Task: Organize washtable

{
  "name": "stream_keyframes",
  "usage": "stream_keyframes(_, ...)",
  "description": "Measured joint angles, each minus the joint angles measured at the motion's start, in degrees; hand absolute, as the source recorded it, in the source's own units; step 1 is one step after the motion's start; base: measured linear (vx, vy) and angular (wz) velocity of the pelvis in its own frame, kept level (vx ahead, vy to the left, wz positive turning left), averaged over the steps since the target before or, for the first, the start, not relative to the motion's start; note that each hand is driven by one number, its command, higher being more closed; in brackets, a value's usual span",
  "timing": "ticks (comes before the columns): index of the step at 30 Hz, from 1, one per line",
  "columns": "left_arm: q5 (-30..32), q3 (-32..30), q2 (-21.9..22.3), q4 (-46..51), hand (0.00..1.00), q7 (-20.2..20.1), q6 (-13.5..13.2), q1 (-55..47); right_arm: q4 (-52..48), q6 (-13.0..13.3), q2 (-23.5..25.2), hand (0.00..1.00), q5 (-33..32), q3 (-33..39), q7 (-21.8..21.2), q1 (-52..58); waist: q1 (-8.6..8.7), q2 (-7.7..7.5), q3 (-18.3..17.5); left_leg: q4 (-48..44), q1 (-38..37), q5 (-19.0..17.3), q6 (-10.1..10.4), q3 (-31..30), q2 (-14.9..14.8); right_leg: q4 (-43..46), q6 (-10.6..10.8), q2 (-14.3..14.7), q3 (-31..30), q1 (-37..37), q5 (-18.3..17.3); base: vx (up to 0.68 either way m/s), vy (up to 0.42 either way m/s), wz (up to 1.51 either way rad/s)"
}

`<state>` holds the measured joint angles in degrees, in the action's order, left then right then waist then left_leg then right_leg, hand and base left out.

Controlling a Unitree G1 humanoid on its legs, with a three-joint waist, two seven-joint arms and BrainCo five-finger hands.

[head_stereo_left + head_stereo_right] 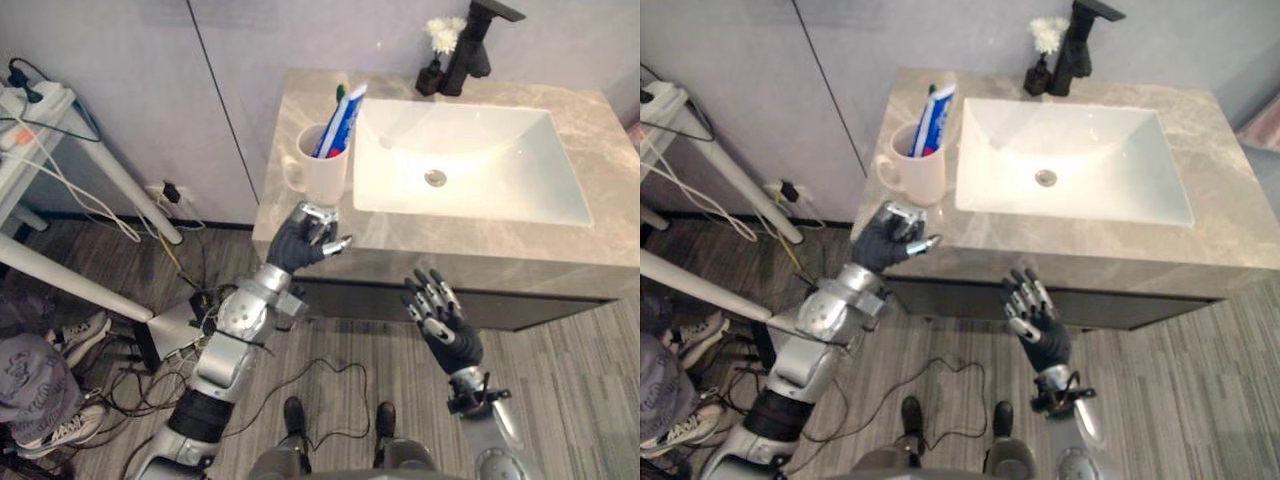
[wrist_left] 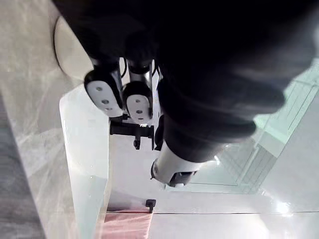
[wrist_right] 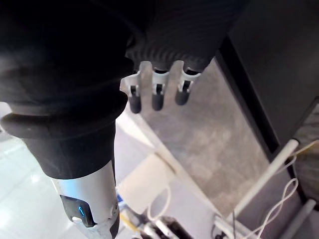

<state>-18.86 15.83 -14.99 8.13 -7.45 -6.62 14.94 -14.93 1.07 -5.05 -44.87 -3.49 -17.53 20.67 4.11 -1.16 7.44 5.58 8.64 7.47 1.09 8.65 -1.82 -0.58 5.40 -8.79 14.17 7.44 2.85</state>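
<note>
A white mug [image 1: 322,170] stands on the grey stone washtable [image 1: 600,130], left of the sink [image 1: 470,150]. It holds a blue-and-white toothpaste tube [image 1: 340,120] and a toothbrush. My left hand [image 1: 305,240] hovers at the counter's front edge just in front of the mug, fingers curled and holding nothing. In the left wrist view its fingertips [image 2: 104,94] sit apart from the mug [image 2: 70,50]. My right hand [image 1: 445,325] is open with spread fingers, below the counter's front edge and empty. The right wrist view shows straight fingers [image 3: 157,94].
A black faucet [image 1: 470,45] and a small dark vase of white flowers [image 1: 435,60] stand behind the sink. To the left are white table legs [image 1: 120,180], cables and a power strip on the floor, shoes [image 1: 80,330] and grey cloth [image 1: 35,385].
</note>
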Motion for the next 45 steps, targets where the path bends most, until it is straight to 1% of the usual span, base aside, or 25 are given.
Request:
stream_keyframes(6, 1.7, -0.1, 0.2, -2.1, 1.00, 0.3, 0.1, 3.0, -0.2, 0.0, 0.0, 0.00, 0.0, 0.0, 0.0, 0.0, 0.30, 0.09, 1.2, 0.0, 0.8, 0.2, -0.2, 0.1, 0.1, 0.3, 0.0, 0.0, -0.2, 1.0, 0.0, 0.02, 0.006, -0.01)
stream_keyframes(9, 2.0, -0.1, 0.2, -2.9, 1.00, 0.6, 0.1, 4.3, -0.2, 0.0, 0.0, 0.00, -0.1, -0.1, 0.0, 0.0, 0.86, 0.14, 1.6, 0.0, 0.8, 0.1, -0.2, 0.1, 0.1, 0.3, 0.0, 0.0, -0.1, 1.0, 0.1, 0.05, 0.013, 0.01)
stream_keyframes(13, 3.2, -0.4, 0.2, -4.7, 1.00, 1.6, 0.1, 6.9, -3.3, 0.0, 0.0, 0.00, -0.1, -1.7, -0.1, 0.1, 1.39, 0.18, 2.5, 0.0, 1.4, 0.1, -0.2, 0.4, 0.0, 0.3, 0.0, 0.1, -0.4, 1.8, 0.1, 0.03, 0.012, -0.04)
stream_keyframes(17, 3.8, -0.5, 0.1, -7.9, 1.00, 1.8, 0.2, 8.6, -3.8, 0.0, 0.0, 0.00, -0.1, -1.6, -0.1, 0.2, 1.42, 0.28, 2.7, -0.1, 1.7, 0.1, -0.2, 1.0, -0.1, 0.3, -0.1, 0.2, -0.9, 2.3, 0.2, 0.04, 0.010, -0.07)
stream_keyframes(19, 3.8, -0.7, 0.1, -8.3, 1.00, 2.6, 0.3, 9.4, -3.8, 0.0, 0.0, 0.00, -0.1, -1.6, -0.1, 0.2, 1.45, 0.36, 2.8, -0.1, 2.0, 0.1, -0.2, 1.2, -0.1, 0.3, -0.1, 0.3, -1.1, 2.8, 0.4, 0.04, 0.009, -0.04)
stream_keyframes(24, 3.9, -1.4, 0.1, -9.2, 1.00, 2.8, 0.5, 11.3, -3.8, 0.0, -0.2, 0.00, -0.1, -1.6, -0.1, 0.2, 1.44, 0.54, 4.3, -0.1, 2.0, 0.1, -0.2, 1.5, -0.2, 0.2, -0.2, 0.3, -1.6, 3.0, 0.7, 0.01, 0.010, -0.03)
stream_keyframes(27, 3.9, -2.5, 0.1, -11.1, 1.00, 2.8, 0.8, 11.4, -3.8, 0.0, -0.5, 0.00, -0.1, -1.6, -0.1, 0.2, 1.48, 0.55, 4.4, 0.0, 2.4, 0.1, -0.2, 1.7, -0.2, 0.0, -0.2, 0.3, -1.7, 3.4, 0.7, 0.01, 0.009, -0.03)
stream_keyframes(34, 3.9, -3.0, -0.1, -11.2, 1.00, 2.9, 1.2, 11.8, -3.8, 0.0, -1.0, 0.00, -0.2, -1.5, 0.0, 1.0, 1.42, 0.54, 4.6, -0.1, 3.3, 0.1, -0.3, 1.8, -0.2, -0.6, -0.2, 0.4, -1.8, 4.0, 1.2, 0.05, 0.014, 0.00)
stream_keyframes(38, 3.9, -3.3, -1.1, -12.4, 1.00, 3.0, 0.9, 14.1, -3.8, 0.0, -1.0, 0.00, -0.2, -1.5, 0.0, 1.2, 1.42, 0.50, 6.0, -0.1, 3.3, 0.1, -0.3, 1.8, -0.2, -0.6, -0.2, 0.4, -1.8, 4.0, 1.2, 0.00, 0.000, 0.00)
stream_keyframes(45, 3.9, -4.3, -1.1, -12.9, 1.00, 2.9, -0.7, 14.1, -3.8, 0.0, -1.1, 0.00, -0.3, -1.5, 0.0, 1.3, 1.40, 0.34, 6.2, 0.0, 3.5, 0.1, -0.3, 1.7, -0.2, -0.7, -0.2, 0.5, -1.7, 4.1, 1.2, 0.02, 0.006, 0.01)
